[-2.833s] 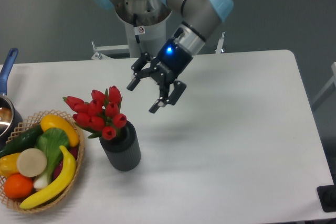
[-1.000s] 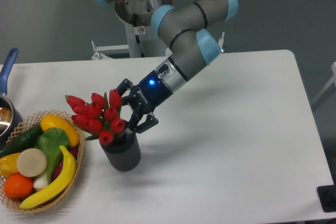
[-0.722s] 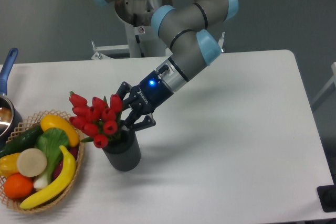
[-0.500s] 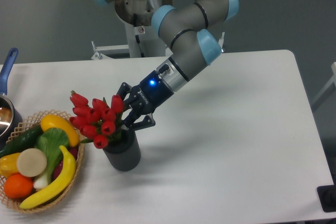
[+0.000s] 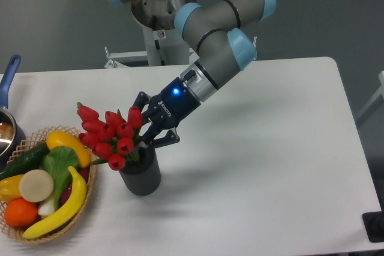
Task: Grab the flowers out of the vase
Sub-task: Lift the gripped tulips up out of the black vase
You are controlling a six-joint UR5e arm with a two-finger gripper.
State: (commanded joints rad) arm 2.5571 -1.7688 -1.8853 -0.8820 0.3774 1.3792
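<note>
Gripping the red tulip bunch (image 5: 111,138) just above the ribbed dark grey vase (image 5: 140,173), claw (image 5: 148,128) closed on its right side, stems seemingly inside the mouth, apparently ready for lifting out.

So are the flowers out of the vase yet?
No, still in: the flowers sit right above the vase mouth, gripper at them.

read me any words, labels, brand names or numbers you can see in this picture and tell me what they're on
None can be read.
White lettering on the dark body of the tool: too small and blurred to read.
Small red and white sticker on the robot's base column: a sign of some kind, its content illegible.
The vase, flowers and wicker basket show no text.
</note>
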